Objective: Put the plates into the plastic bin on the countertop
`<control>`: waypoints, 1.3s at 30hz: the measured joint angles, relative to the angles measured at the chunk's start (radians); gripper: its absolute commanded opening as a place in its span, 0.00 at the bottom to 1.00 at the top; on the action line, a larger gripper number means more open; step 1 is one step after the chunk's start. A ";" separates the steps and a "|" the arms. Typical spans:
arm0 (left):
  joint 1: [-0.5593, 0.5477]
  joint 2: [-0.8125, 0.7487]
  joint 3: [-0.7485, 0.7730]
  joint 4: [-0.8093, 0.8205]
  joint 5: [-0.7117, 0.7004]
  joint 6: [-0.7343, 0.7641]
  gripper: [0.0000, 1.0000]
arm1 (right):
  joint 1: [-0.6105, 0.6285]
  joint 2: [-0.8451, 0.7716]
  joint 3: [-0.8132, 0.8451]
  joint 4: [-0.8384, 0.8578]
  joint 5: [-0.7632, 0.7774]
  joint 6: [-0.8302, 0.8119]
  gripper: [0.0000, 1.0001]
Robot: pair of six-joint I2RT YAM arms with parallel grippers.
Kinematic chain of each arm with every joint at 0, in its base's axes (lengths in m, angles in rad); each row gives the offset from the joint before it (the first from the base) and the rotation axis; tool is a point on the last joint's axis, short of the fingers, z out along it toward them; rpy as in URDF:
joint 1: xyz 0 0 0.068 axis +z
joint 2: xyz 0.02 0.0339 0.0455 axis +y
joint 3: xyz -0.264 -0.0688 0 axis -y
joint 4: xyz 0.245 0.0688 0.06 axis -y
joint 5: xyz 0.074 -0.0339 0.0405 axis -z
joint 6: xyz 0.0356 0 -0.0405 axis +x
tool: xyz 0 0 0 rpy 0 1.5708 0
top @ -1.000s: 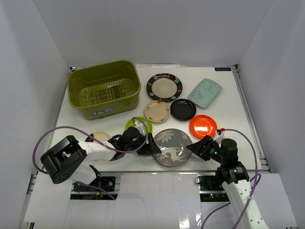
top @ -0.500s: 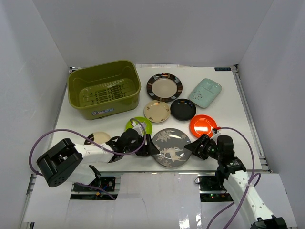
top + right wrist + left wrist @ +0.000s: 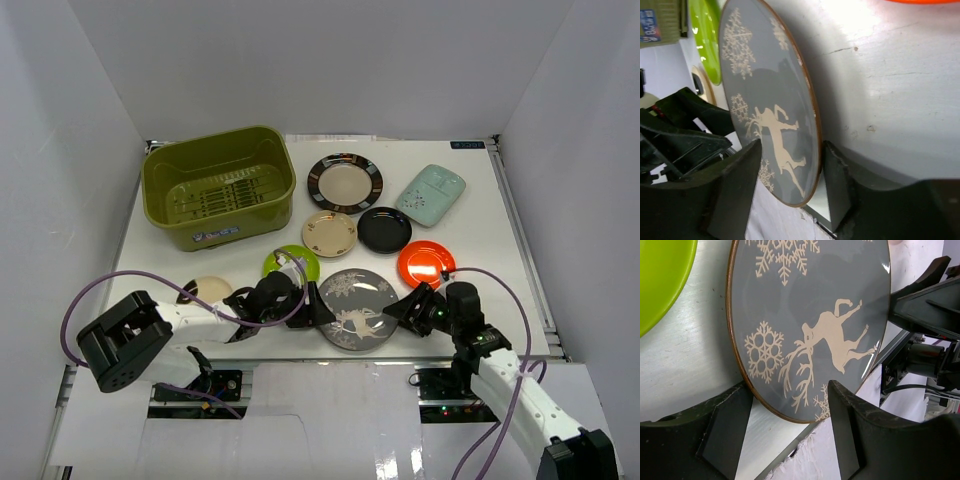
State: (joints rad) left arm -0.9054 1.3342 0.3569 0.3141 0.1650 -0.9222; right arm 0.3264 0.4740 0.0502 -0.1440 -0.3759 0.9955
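A grey reindeer-patterned plate (image 3: pixel 358 307) lies flat at the counter's (image 3: pixel 480 230) near edge, between two robot claws. The left gripper (image 3: pixel 318 308) straddles its left rim with jaws open. The right gripper (image 3: pixel 408 308) straddles the opposite rim, its jaws also apart and not clamped.

Just beyond are a lime green plate (image 3: pixel 285 262) and an orange-red plate (image 3: pixel 425 263), with a beige plate (image 3: pixel 208 290) toward the left edge. Farther back sit a patterned beige plate (image 3: pixel 329 233), a black plate (image 3: pixel 384 229), a black-rimmed cream plate (image 3: pixel 344 183) and a mint rounded-rectangle dish (image 3: pixel 431 194). The olive-green plastic bin (image 3: pixel 255 222) stands at the far left corner.
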 measured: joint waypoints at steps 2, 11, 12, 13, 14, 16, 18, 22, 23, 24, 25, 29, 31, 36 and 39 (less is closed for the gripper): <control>-0.001 0.002 0.002 0.000 -0.003 0.002 0.72 | 0.020 0.073 0.000 0.039 0.011 0.008 0.45; 0.005 0.050 0.011 0.066 -0.055 -0.009 0.68 | 0.081 0.296 0.000 0.223 0.077 0.039 0.08; 0.008 0.051 0.010 0.071 -0.064 -0.013 0.68 | 0.081 0.293 0.000 0.234 0.080 0.056 0.08; 0.010 0.051 0.009 0.073 -0.074 -0.015 0.68 | 0.081 0.280 0.000 0.240 0.082 0.066 0.08; 0.010 0.051 0.009 0.075 -0.080 -0.014 0.68 | 0.082 0.257 0.000 0.239 0.085 0.072 0.08; 0.010 0.047 0.006 0.076 -0.087 -0.014 0.67 | 0.087 0.174 0.000 0.203 0.087 0.074 0.08; 0.008 0.038 -0.003 0.078 -0.092 -0.014 0.66 | 0.094 0.060 -0.002 0.153 0.080 0.073 0.08; -0.009 0.016 -0.020 0.075 -0.082 -0.019 0.63 | 0.103 -0.127 -0.012 0.035 0.018 0.063 0.08; -0.013 0.009 -0.024 0.074 -0.074 -0.021 0.63 | 0.107 -0.161 -0.016 0.012 -0.006 0.065 0.08; -0.019 0.000 -0.026 0.072 -0.070 -0.025 0.63 | 0.110 -0.187 -0.016 -0.014 -0.026 0.068 0.08; -0.025 -0.008 -0.029 0.069 -0.066 -0.031 0.61 | 0.113 -0.216 -0.015 -0.031 -0.040 0.072 0.08; -0.020 -0.053 -0.036 0.071 -0.066 -0.072 0.29 | 0.106 -0.264 -0.014 -0.038 -0.047 0.074 0.08; -0.006 -0.096 -0.040 0.084 -0.065 -0.116 0.12 | 0.095 -0.251 -0.010 -0.068 -0.022 0.051 0.08; -0.021 -0.230 -0.009 0.027 -0.068 -0.108 0.00 | 0.100 -0.229 -0.006 -0.077 -0.055 0.051 0.69; -0.038 -0.242 0.053 -0.092 -0.068 -0.058 0.00 | 0.117 -0.212 0.026 -0.115 -0.076 0.016 0.79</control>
State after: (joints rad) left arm -0.9436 1.0924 0.4095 0.2222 0.0967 -0.9798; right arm 0.4438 0.2619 0.0757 -0.2588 -0.4522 1.0119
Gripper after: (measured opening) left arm 0.095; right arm 0.736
